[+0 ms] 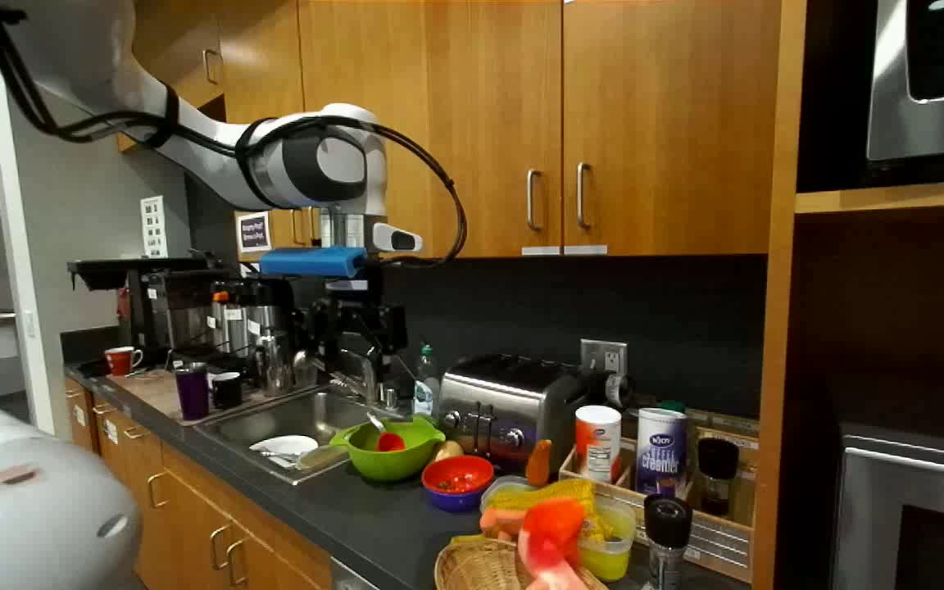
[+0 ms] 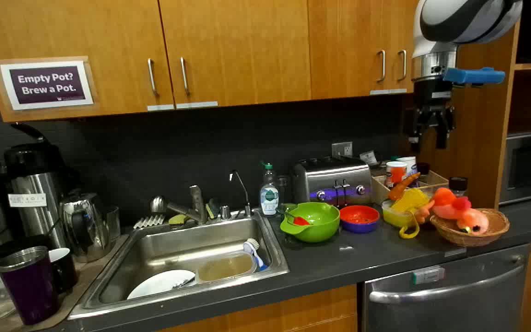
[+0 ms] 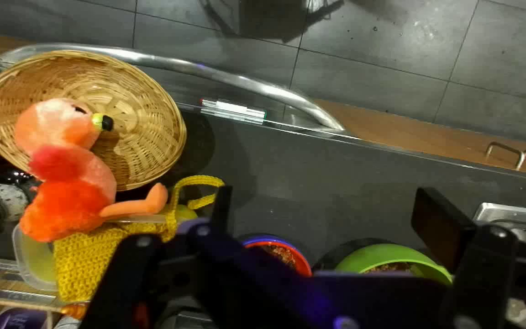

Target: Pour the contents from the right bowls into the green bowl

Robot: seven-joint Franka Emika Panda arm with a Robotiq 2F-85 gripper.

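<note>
The red bowl sits nested inside the blue bowl on the counter, right of the green bowl; both also show in an exterior view as red bowl and blue bowl. The wrist view shows brown crumbly contents in the red bowl. The lime-green bowl stands upright beside the sink with a red-headed spoon in it. Brown bits show inside the green bowl. My gripper is open and empty, high above the counter; its fingers are wide apart and partly hide the bowls.
A toaster stands behind the bowls. A wicker basket with a pink plush bird and a tub with a yellow knitted item are to the right. The sink is left. Upper cabinets hang above.
</note>
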